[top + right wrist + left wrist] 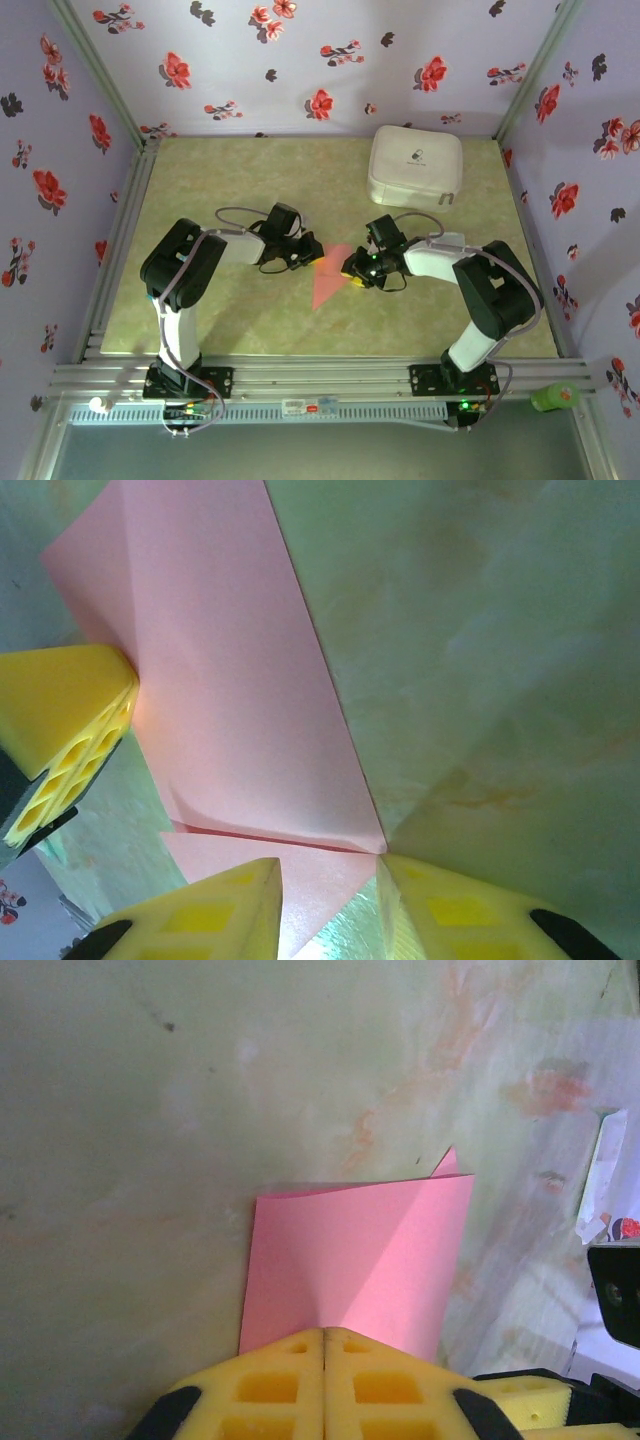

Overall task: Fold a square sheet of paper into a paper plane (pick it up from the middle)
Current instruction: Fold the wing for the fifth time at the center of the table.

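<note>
The square sheet of paper [330,278], salmon-red, lies folded on the table between both grippers, a large flap [230,660] over a lower layer [320,880]. No finished paper plane is in view. My left gripper [312,256] is shut, its yellow fingertips [300,1345] closed together and pressed on the paper's [350,1260] left edge. Creases run out from the tips. My right gripper [330,865] is open and straddles the lower layer's corner. Its right finger [440,900] touches the flap's tip. The left gripper's finger [70,710] shows on the paper's left edge.
A white rounded-square case [415,165] stands at the back right of the greenish tabletop [220,180]. Floral walls close in the back and both sides. A metal rail [320,378] runs along the near edge, with a green object [555,397] at its right end.
</note>
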Robot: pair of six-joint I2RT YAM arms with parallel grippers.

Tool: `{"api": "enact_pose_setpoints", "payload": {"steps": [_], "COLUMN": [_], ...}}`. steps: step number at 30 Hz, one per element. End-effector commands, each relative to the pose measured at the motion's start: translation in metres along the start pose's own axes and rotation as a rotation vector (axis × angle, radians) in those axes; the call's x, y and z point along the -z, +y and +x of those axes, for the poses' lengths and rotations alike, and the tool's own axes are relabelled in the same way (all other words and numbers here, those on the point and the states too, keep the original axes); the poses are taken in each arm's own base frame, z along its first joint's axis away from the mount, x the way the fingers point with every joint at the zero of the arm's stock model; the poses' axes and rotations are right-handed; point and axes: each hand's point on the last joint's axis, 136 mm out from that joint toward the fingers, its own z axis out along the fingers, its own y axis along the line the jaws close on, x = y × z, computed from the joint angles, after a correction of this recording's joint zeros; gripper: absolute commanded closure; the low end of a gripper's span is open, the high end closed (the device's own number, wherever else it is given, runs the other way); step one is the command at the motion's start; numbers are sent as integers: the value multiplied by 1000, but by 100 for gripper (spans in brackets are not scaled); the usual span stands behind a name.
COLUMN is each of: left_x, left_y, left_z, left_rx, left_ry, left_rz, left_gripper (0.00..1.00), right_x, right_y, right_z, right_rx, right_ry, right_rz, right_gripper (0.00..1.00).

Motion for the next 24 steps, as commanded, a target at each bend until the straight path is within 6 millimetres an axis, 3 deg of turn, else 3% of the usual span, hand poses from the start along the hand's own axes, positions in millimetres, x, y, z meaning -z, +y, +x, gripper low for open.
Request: {"api": "enact_pose_setpoints", "payload": {"steps": [1,7,16,24], "left_x": [-5,-7,-7,-7], "left_y": [49,50,51,49], "left_z": [15,15,16,15], "left_rx": [50,57,61,58], "left_ry": [43,41,42,41], "left_rz": [-145,-141,-140,-133], "left_gripper": [93,93,93,93], "right_x": [4,-7,-4,11], "right_y": [-12,-12,33,25], "right_z": [0,0,-14,-33], "right_rx": [-21,-41,-43,78], "right_ry": [-33,-18,-61,-119], "right_rz": [65,39,-168,-53], "right_gripper": [69,69,68,66]}}
